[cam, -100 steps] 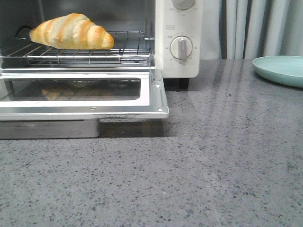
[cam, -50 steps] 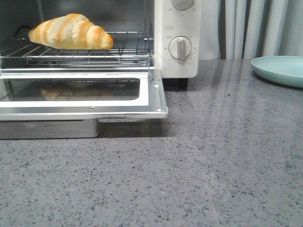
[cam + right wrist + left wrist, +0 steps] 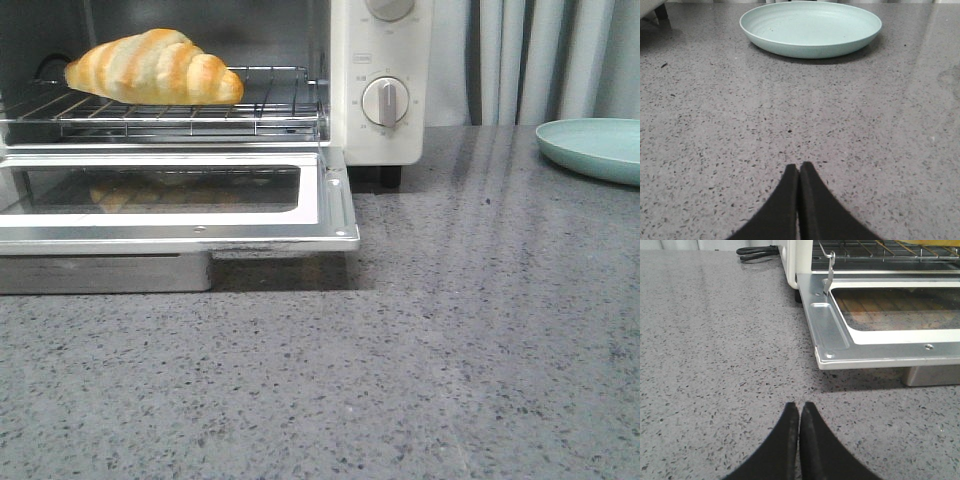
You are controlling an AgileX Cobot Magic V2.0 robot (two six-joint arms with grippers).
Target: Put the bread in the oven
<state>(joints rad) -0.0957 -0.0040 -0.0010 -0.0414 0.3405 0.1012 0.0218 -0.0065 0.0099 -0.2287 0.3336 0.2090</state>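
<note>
The bread (image 3: pixel 155 68), a golden-orange striped croissant roll, lies on the wire rack (image 3: pixel 270 110) inside the cream-white oven (image 3: pixel 385 60). The oven door (image 3: pixel 335 205) hangs open and flat; it also shows in the left wrist view (image 3: pixel 830 335). My left gripper (image 3: pixel 799 405) is shut and empty, low over the counter in front of the door's corner. My right gripper (image 3: pixel 799 165) is shut and empty, over the counter short of the plate. Neither gripper shows in the front view.
A pale green plate (image 3: pixel 595 148) sits on the grey speckled counter (image 3: pixel 450 330) at the right, also in the right wrist view (image 3: pixel 810 27). A black cable (image 3: pixel 757 251) lies beside the oven. Curtains (image 3: pixel 545 60) hang behind.
Only a slight shift of the whole front picture; the bread, oven door and plate stay where they were.
</note>
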